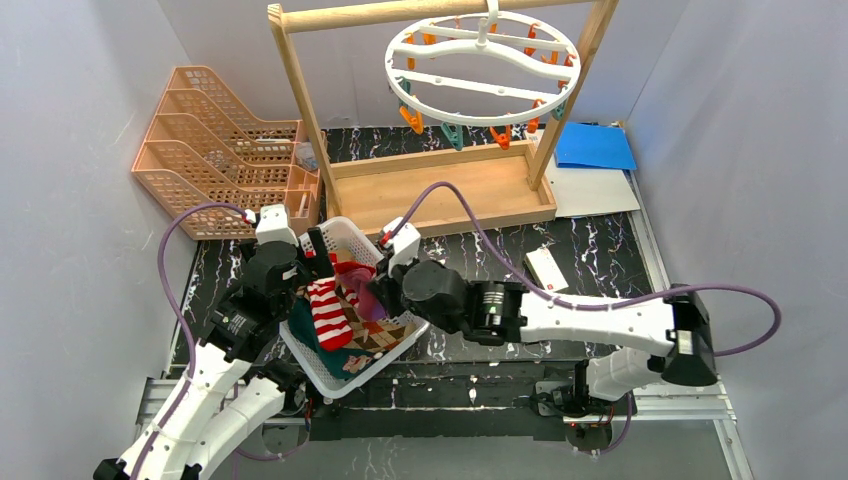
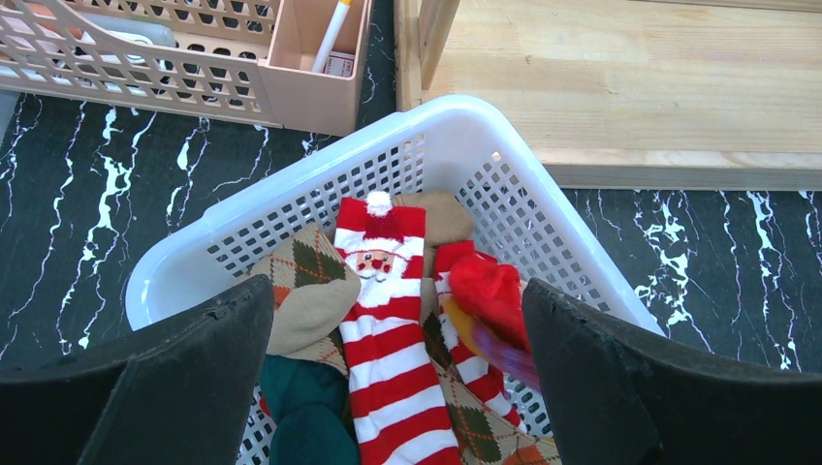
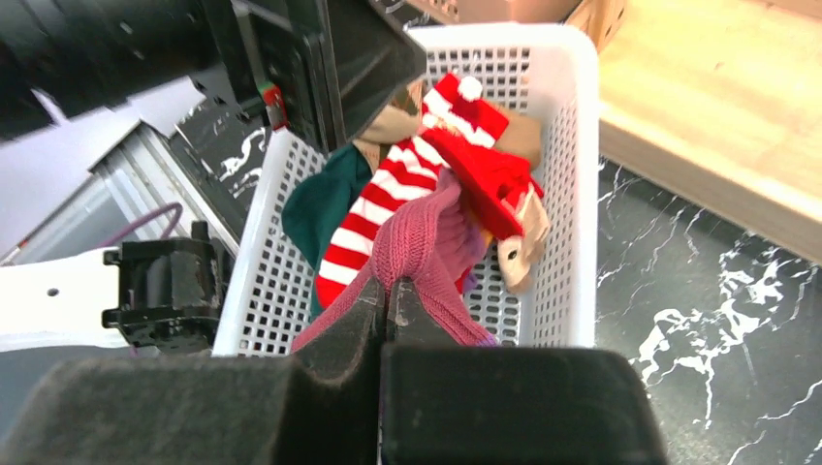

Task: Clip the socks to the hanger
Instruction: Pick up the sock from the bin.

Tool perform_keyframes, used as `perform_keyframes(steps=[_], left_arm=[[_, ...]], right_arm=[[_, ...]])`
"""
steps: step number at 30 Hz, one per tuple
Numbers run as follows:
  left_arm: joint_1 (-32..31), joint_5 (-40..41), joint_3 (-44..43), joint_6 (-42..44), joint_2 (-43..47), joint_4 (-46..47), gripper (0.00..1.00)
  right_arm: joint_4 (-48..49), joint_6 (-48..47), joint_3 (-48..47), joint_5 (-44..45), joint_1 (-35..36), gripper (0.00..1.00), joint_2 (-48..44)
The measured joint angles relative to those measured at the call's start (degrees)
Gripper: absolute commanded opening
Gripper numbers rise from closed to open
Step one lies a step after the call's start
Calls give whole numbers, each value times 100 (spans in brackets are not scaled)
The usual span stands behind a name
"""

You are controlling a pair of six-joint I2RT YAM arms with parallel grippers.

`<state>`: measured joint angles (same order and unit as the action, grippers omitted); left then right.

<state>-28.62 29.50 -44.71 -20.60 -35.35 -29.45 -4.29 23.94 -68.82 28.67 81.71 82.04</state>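
Barely started — the right gripper [image 3: 390, 295] pinches a maroon sock [image 3: 419, 231] above the basket [image 3: 582, 145], over the other socks [image 2: 388, 368]. The left gripper [image 2: 397, 339] hovers spread above the basket. The hanger [image 1: 478, 119], beyond the basket, carries no socks.

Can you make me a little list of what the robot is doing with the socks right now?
right gripper: shut, pinching the maroon sock
left gripper: open over the basket, holding nothing
basket: white, socks piled inside
striped sock: red and white, lying in the basket
hanger: hangs on the wooden rack, no socks clipped
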Motion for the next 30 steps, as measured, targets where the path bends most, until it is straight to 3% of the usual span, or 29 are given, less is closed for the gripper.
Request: perform_keyframes(steps=[13,20,24,28,30], left_arm=[[0,9,0,-2,-17,0,96],[0,4,0,-2,-17,0,97],[0,-7,0,-4,-17,2,97],[0,-17,0,-2,-17,2,97],[0,-33,0,-4,-20,4,97]], right_arm=[[7,-546,-9,48,0,1,-610],[-710,-577,-44,-540,0,1,-671],[-1088,-315,396,-979,0,1,-761],[-1526,-120,570,-1305,0,54,-621],[-1639,-72,564,-1401,0,67,-514]])
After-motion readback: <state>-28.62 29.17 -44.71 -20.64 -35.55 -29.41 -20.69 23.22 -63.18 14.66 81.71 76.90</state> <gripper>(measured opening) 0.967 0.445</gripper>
